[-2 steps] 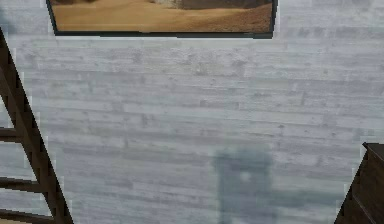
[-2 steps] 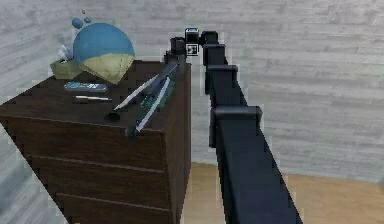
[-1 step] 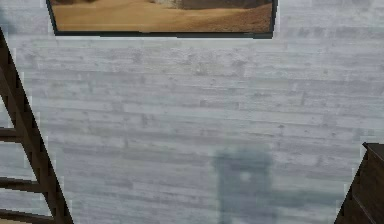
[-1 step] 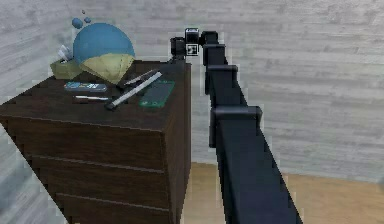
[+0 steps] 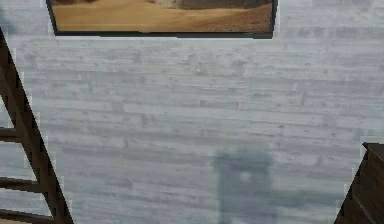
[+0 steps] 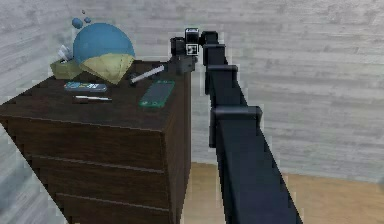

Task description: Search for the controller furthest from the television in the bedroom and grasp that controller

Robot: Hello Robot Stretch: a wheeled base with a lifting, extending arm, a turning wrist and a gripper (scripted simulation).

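Note:
A dark wooden dresser (image 6: 60,125) stands at the arm side view's left. On its top lie a flat dark green oblong thing (image 6: 157,94), perhaps a controller, and a small blue-grey oblong thing (image 6: 82,87) nearer the far left. My arm (image 6: 235,130) reaches out over the dresser's right edge. The gripper (image 6: 170,64) sits over the back right of the top, just beyond the green thing. A thin pale stick (image 6: 147,73) slants beside it. I cannot tell whether the gripper holds anything.
A big blue and tan rounded object (image 6: 100,52) fills the dresser's back left, with a thin white pen-like item (image 6: 92,97) in front. The forward view faces a grey plank wall (image 5: 190,110) with a framed picture (image 5: 160,15), a dark ladder-like frame (image 5: 25,130) left and dark furniture (image 5: 368,190) right.

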